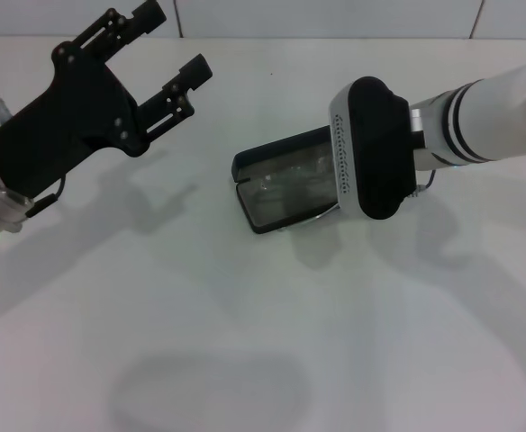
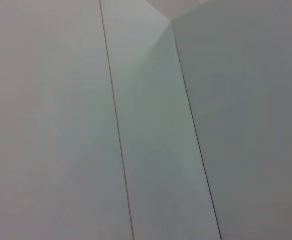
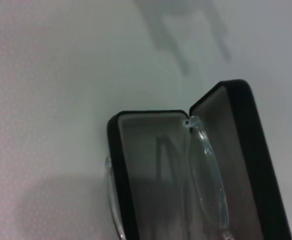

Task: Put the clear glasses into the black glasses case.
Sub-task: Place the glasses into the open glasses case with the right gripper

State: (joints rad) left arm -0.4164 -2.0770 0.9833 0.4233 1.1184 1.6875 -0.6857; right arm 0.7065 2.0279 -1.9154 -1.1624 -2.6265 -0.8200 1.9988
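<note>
The black glasses case (image 1: 285, 184) lies open on the white counter (image 1: 245, 342), a little behind the middle of the head view. Its grey lining (image 3: 151, 165) faces up, and its lid (image 3: 243, 150) stands raised along one long side. The clear glasses (image 3: 206, 170) are at the case: in the right wrist view the transparent lens lies along the hinge line, between the tray and the lid, and reaches down into the lined hollow. One thin clear arm (image 3: 112, 200) of the glasses shows outside the tray wall, just beside it, over the counter. In the head view the glasses are only a faint shine inside the case and a thin clear arm outside its front edge.

The right arm (image 1: 488, 117) reaches in from the right, and its wrist housing (image 1: 371, 148) hangs right over the near end of the case and hides that part. The right pincer itself is under this housing and shows in no view, so I cannot tell if its fingers are apart or together, or whether they touch the glasses.

The left pincer (image 1: 168, 58) is raised at the far left, well apart from the case, and it holds nothing; its two black fingers stand apart. The left wrist view shows only pale wall panels (image 2: 146, 125) with thin dark seams.
</note>
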